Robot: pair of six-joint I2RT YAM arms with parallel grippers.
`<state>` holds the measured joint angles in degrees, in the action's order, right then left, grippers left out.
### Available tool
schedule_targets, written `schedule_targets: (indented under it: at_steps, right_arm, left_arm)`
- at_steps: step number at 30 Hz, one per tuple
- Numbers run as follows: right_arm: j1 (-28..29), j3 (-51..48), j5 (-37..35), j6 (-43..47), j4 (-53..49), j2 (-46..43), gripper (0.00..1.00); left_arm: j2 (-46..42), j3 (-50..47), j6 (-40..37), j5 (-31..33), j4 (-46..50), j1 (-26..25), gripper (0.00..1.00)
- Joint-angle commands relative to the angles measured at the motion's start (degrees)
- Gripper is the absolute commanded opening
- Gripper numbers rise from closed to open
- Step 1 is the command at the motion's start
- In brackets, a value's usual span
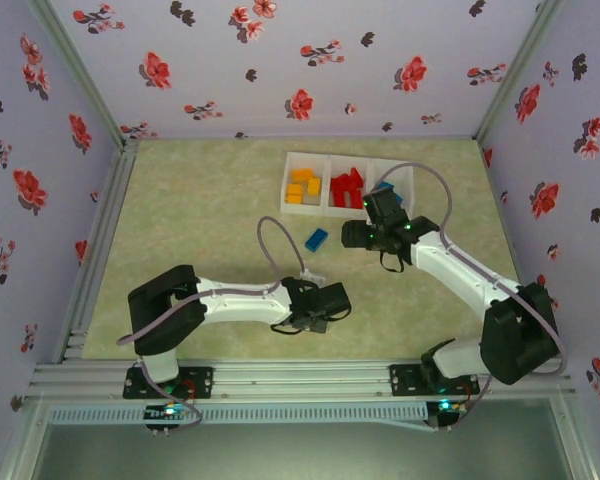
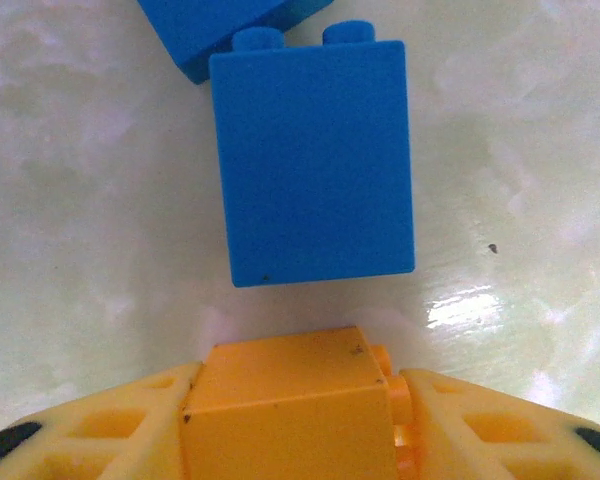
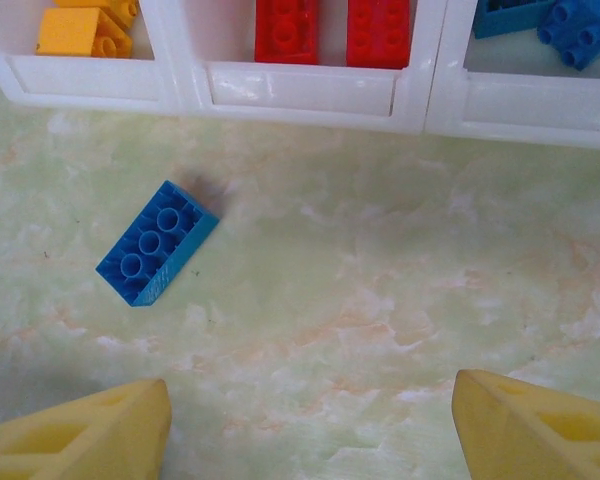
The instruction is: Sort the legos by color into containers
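My left gripper clamped one orange brick, with two blue bricks on the table just ahead. My right gripper hung open; one blue brick lay underside up near the three-compartment tray.

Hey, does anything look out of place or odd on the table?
Yes. One blue brick lies loose in front of the tray, upside down and askew to its wall. The left wrist view has a second blue brick on its side on the table, just ahead of the orange brick that the left claw grips.
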<state>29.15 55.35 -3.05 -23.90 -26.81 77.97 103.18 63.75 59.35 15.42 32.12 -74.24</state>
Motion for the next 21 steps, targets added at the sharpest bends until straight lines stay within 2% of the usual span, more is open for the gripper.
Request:
schedule_targets:
  at_steps: [1, 9, 17, 21]
  right_arm:
    - [0.39, -0.69, -1.73, -0.88, -0.73, -1.57, 0.75]
    - [0.39, -1.39, -2.46, -0.97, -1.36, -2.12, 0.75]
    - [0.39, -2.74, -4.43, -1.23, -2.11, -3.98, 0.77]
    - [0.46, -3.19, -4.63, -1.88, -2.85, -4.46, 0.77]
  left_arm:
    - [0.71, 0.99, -0.81, 1.31, 1.42, 0.36, 0.46]
    - [-4.85, -2.28, -4.26, 1.46, 3.26, 3.62, 0.39]
    - [-15.52, -4.07, -13.30, 2.37, 6.05, 13.64, 0.39]
    - [-17.04, -2.51, -19.52, 1.47, 4.31, 19.70, 0.39]
